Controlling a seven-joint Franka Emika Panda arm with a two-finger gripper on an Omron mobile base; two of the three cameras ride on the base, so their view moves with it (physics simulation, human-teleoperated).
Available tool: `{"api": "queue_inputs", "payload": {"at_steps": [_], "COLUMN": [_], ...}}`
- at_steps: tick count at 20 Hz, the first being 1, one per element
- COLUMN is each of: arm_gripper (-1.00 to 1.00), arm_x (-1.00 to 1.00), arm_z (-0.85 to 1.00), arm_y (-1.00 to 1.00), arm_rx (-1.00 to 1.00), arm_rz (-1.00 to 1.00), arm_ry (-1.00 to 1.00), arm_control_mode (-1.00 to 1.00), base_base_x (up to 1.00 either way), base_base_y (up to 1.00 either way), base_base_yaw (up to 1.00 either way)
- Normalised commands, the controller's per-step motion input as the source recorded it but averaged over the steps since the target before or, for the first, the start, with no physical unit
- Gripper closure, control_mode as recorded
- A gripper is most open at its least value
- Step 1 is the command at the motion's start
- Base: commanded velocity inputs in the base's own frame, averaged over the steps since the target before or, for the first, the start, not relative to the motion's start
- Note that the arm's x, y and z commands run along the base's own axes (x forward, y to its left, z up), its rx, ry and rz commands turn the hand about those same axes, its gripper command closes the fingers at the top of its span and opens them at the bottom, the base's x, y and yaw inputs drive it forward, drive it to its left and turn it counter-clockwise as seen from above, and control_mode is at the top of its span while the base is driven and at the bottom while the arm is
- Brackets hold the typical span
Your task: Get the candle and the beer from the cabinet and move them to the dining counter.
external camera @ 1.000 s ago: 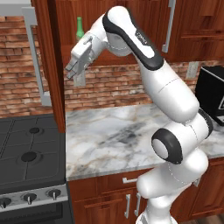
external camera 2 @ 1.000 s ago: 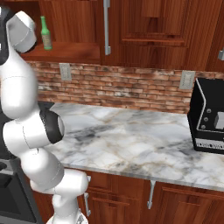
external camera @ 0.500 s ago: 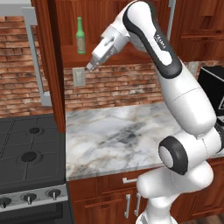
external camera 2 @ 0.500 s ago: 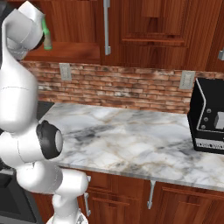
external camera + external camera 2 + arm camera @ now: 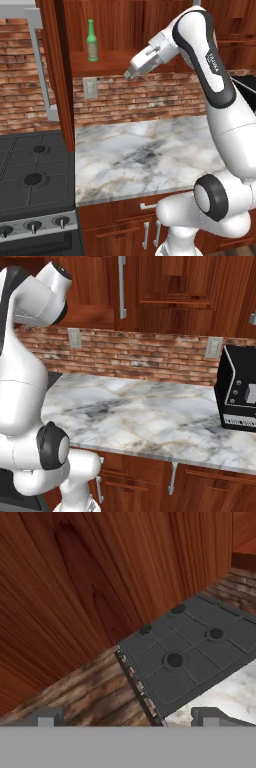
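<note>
One slim green glass beer bottle (image 5: 91, 40) stands upright on the open shelf of the dark reddish-brown wooden cabinet (image 5: 115, 30), well left of my claw (image 5: 129, 74). I judge it rigid, slippery and breakable, best gripped around its wide lower body. I count one bottle. My claw holds nothing, its tips spread wide.

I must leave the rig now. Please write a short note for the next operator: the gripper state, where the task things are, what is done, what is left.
Gripper: raised in front of the open cabinet, holding nothing; the hand view shows its fingertips apart.
Beer: standing upright on the cabinet shelf, to the left of the gripper in the left base view, not touched.
Candle: I cannot find it from here.
Done: nothing moved.
Left: take the beer and the candle and carry both to the dining counter.
</note>
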Motion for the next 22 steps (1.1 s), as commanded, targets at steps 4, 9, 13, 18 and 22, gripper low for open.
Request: {"api": "queue_inputs", "payload": {"at_steps": [4, 9, 13, 18, 22], "arm_gripper": [-1.0, -1.0, -1.0, -1.0, -1.0], "arm_x": [0.0, 0.0, 0.0, 0.0, 0.0], "arm_z": [0.07, 0.16, 0.08, 0.07, 0.05], "arm_y": [-0.52, -0.43, -0.4, -0.36, -0.35], "arm_rx": [0.01, 0.0, -0.05, -0.09, -0.1], "arm_rz": [-0.3, -0.33, -0.34, -0.35, -0.36], "arm_ry": [0.0, -0.02, -0.1, -0.07, -0.07], "arm_control_mode": [-1.0, -1.0, -1.0, -1.0, -1.0], "base_base_x": [0.0, 0.0, 0.0, 0.0, 0.0], "base_base_y": [0.0, 0.0, 0.0, 0.0, 0.0], "base_base_yaw": [0.0, 0.0, 0.0, 0.0, 0.0]}}
